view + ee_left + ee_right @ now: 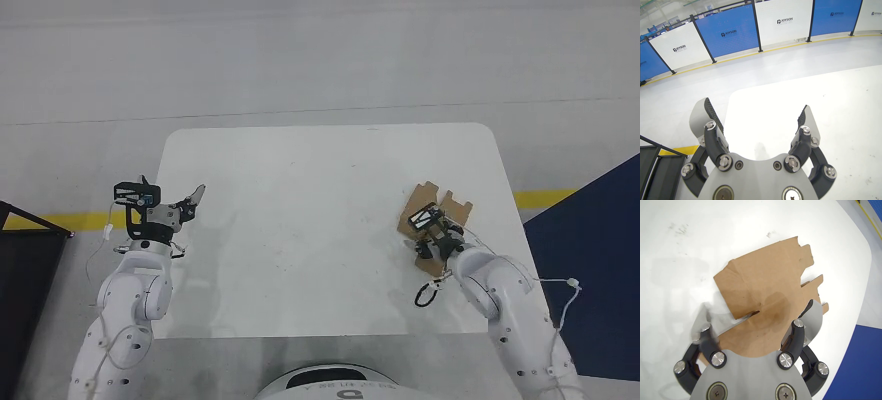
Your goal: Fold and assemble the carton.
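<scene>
Worktop's (pixel 300 230) right side: flattened carton (pixel 762 279) lies beneath my right gripper (pixel 757 306), spread apart; left gripper (pixel 756 103), likewise apart, well away.

top: overhead, facing down | wrists: close above table (pixel 300 200) | shared: table

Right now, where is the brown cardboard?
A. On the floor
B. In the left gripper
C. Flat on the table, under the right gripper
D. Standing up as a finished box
C: the cardboard lies flat on the table near its right edge, with the right gripper open above it, while the left gripper is open and empty.
</scene>
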Robot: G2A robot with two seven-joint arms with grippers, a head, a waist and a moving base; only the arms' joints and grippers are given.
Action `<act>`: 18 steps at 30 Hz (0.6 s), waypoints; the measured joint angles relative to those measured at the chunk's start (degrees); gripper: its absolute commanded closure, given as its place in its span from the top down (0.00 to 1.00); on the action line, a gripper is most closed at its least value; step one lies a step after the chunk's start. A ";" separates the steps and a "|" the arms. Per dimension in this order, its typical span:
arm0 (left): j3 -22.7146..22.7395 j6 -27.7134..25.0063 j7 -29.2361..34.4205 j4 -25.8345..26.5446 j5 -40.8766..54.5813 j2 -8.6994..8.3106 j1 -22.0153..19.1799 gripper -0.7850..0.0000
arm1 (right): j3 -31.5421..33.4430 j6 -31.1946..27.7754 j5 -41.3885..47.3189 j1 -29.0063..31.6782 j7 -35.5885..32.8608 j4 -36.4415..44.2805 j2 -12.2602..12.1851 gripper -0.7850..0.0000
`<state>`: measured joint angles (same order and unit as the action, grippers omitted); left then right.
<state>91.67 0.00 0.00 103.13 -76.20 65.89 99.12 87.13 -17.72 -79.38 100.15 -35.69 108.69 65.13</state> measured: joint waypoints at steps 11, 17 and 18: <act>0.00 0.00 0.00 0.00 0.00 0.00 0.00 1.00 | 10.89 -5.03 9.30 9.56 7.05 6.87 -0.71 1.00; 0.00 0.00 0.00 0.00 0.00 0.00 0.00 1.00 | 4.41 -1.69 5.53 5.15 5.26 3.09 -0.36 1.00; 0.00 0.00 0.00 0.00 0.00 0.00 0.00 1.00 | 3.45 -0.78 4.23 4.90 5.24 2.85 -0.29 1.00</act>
<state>91.67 0.00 0.00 103.13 -76.20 65.89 99.12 90.58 -18.50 -75.15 105.05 -30.45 111.53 64.84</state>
